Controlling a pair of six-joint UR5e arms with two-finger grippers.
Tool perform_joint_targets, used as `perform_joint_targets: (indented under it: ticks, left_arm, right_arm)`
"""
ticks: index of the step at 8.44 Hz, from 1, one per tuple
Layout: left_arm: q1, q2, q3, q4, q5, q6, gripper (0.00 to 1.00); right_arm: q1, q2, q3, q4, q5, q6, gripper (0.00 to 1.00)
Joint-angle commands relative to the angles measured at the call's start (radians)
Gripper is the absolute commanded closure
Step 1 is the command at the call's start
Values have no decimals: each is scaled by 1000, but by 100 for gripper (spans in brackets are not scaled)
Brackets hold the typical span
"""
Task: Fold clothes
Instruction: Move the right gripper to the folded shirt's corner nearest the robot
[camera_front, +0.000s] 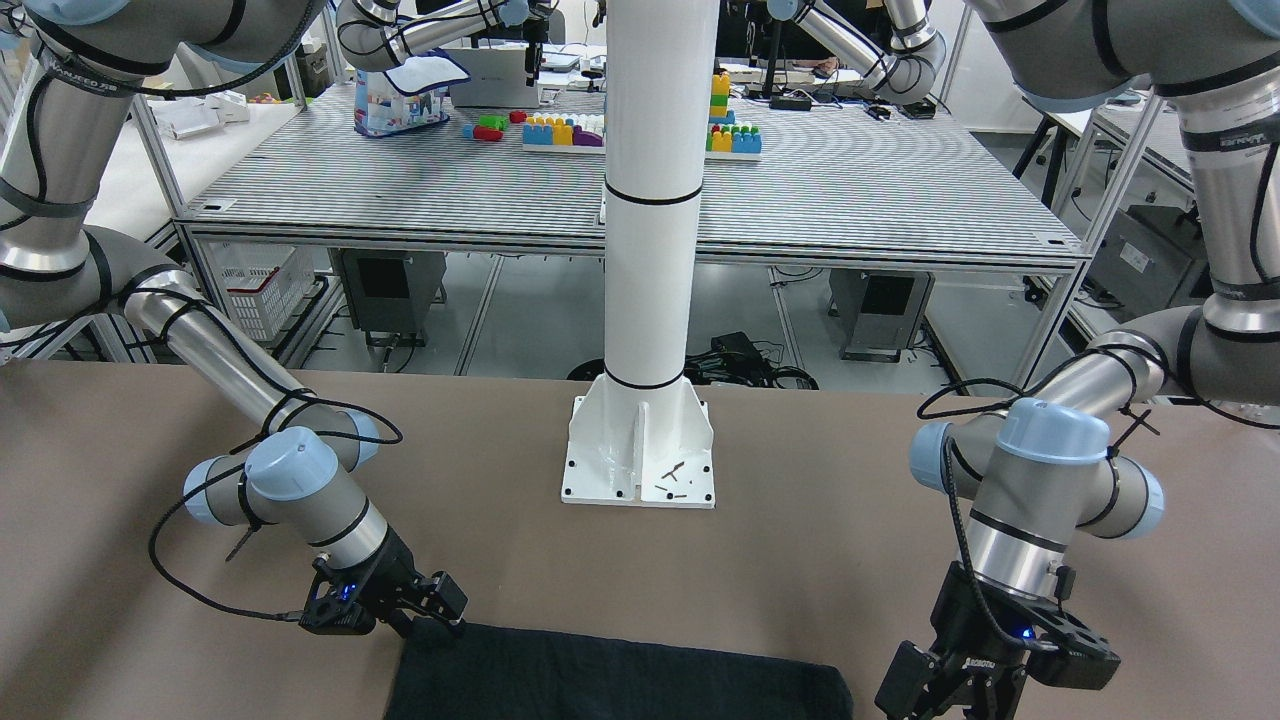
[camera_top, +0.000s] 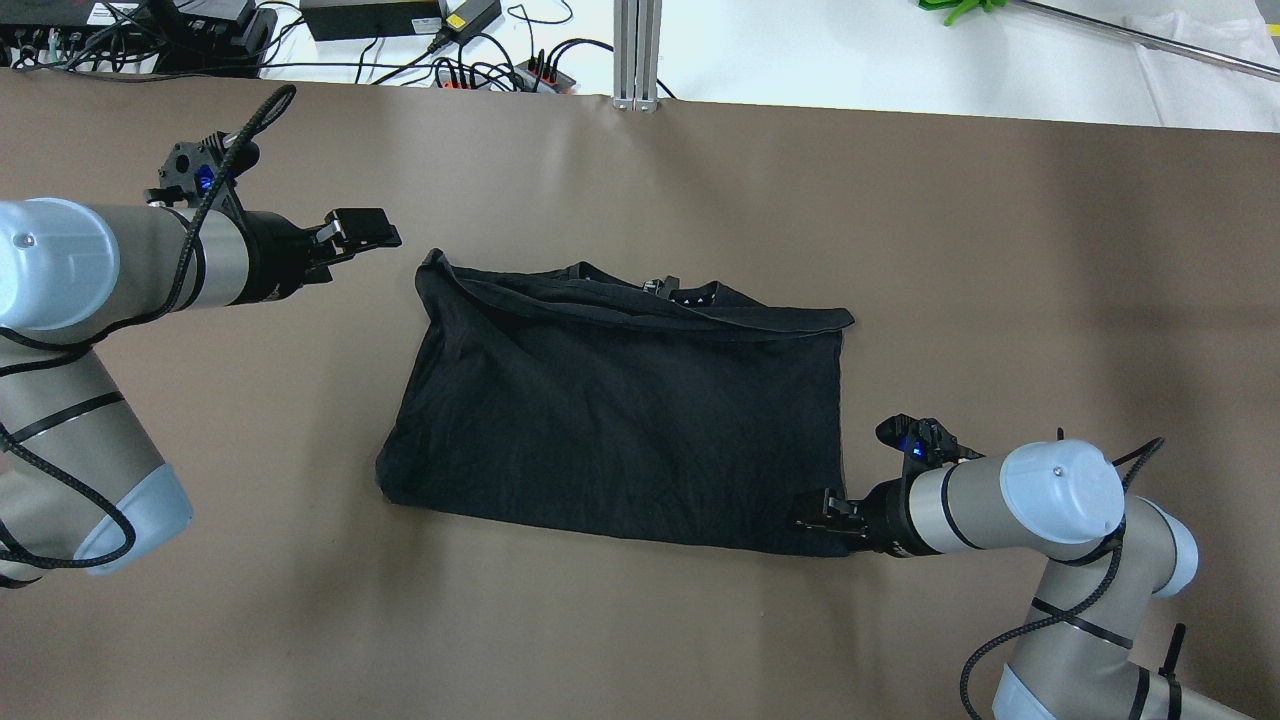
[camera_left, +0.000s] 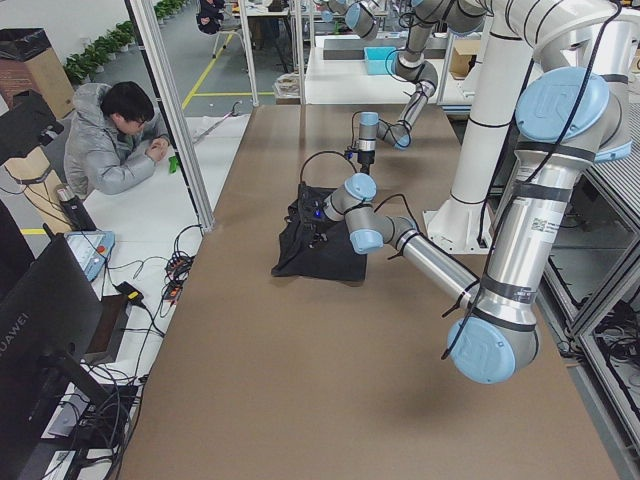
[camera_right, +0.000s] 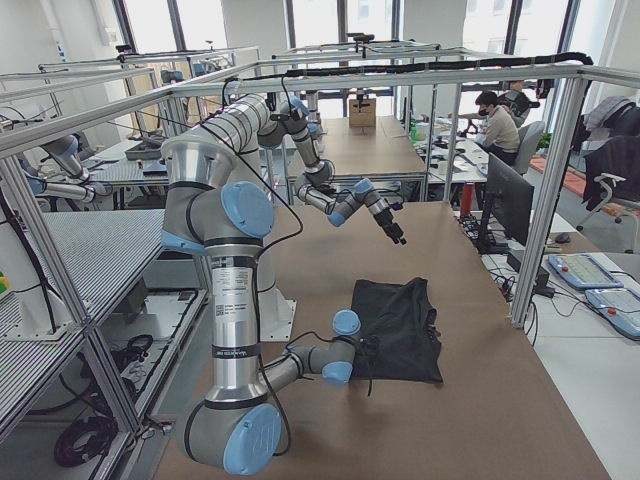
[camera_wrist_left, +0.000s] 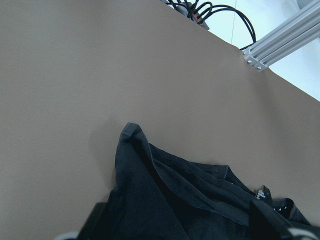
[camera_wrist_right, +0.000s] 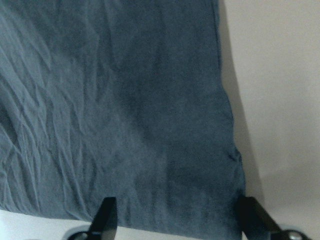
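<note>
- Black cloth, one garment (camera_top: 610, 420), lies flat in the middle of the brown table (camera_top: 1000, 250), between the two arms.
- Progress, as I judge it: it looks folded at least once already, since it makes a rough rectangle with a hemmed layer lapped along the far edge. It is wide and loosely wrinkled, so more folds seem to be left.
- Its long axis runs left to right across the table, a little skewed, with the right end sitting nearer the robot.
- The collar (camera_top: 650, 290) and its label (camera_wrist_left: 261, 192) peek out at the far edge, so the neck points away from the robot.
- The right gripper (camera_top: 815, 512) is low at the near right corner. Its fingers (camera_wrist_right: 106, 215) are spread wide over the cloth edge and pinch nothing yet.
- The left gripper (camera_top: 375, 232) hangs just beyond the far left corner, apart from the cloth. Its jaws look parted and empty.
</note>
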Motion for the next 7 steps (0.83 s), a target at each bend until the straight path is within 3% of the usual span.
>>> perform_joint_targets:
  ticks: [1,3,7]
  left_arm:
    - [0,0,7,0,0,8,0]
    - [1,2,10,0,1,10,0]
    - [0,3,10,0,1,12,0]
  right_arm:
    - [-4,-1,-4,-1,-20,-3,76]
    - [0,-2,-5,-4,-20,-15,97]
    - [-3,-7,2,-1,0,-18,100]
